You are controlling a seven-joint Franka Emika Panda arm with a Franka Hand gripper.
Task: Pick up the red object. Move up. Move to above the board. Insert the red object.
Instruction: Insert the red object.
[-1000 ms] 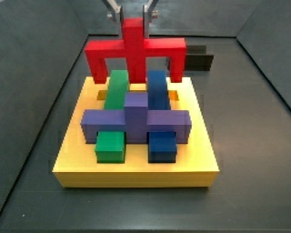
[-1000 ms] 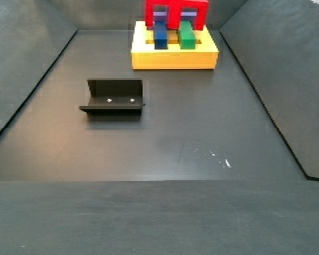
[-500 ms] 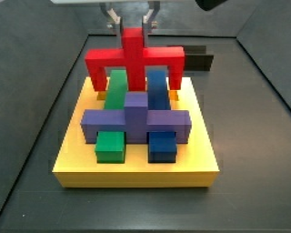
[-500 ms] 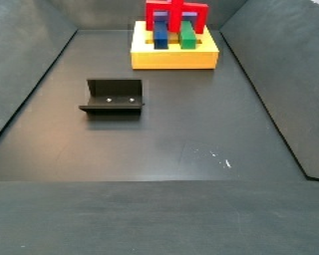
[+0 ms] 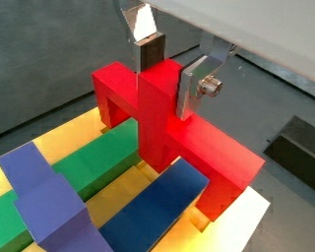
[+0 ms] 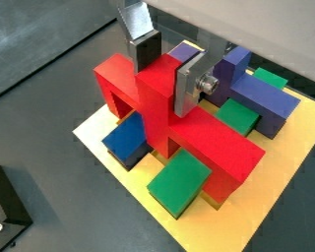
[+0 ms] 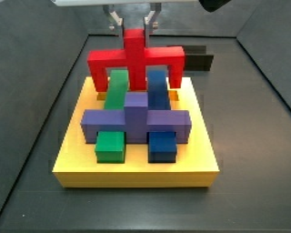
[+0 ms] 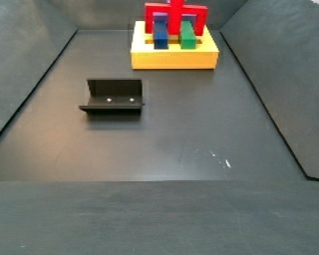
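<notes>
Dark floor (image 8: 162,149), hand (image 5: 173,61) gripping red object (image 5: 160,118)

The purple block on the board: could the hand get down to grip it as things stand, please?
Probably not. The hand is shut on the red object's stem over the board, so its fingers are taken up. The purple block itself lies bare on top, in front of the red object.

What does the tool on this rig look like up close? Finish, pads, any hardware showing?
The tool, above the board at the red piece's stem, has two flat silver metal finger plates with dark pads on the inner faces. A round screw or bolt head shows on one plate. No cables or markings visible.
</notes>
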